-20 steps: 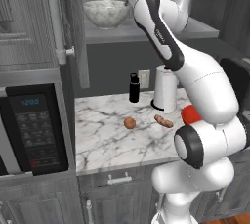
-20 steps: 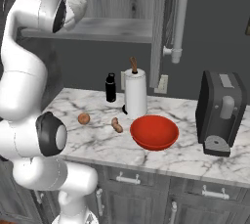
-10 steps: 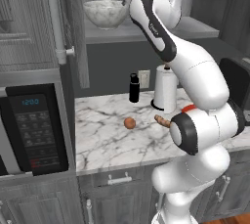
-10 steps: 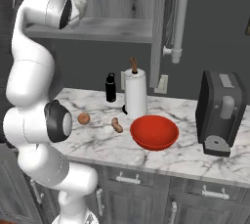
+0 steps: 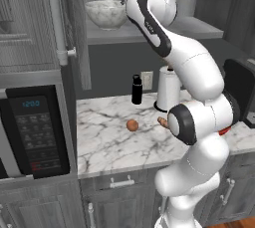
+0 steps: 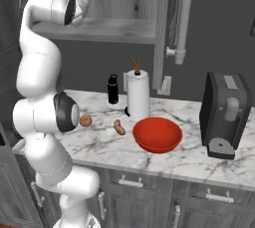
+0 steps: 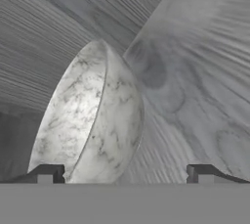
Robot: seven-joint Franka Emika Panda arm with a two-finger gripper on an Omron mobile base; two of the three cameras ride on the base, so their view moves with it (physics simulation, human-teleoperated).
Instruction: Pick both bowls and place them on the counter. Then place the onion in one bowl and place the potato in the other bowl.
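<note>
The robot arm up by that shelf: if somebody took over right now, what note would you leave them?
Gripper: open, holding nothing, raised at the shelf with the marble bowl just ahead of its fingers.
Red bowl: already on the counter, empty.
Onion and potato: loose on the counter, left of the red bowl.
Done: one bowl placed.
Left: grasp the marble bowl, bring it to the counter, then put the onion in one bowl and the potato in the other.
</note>
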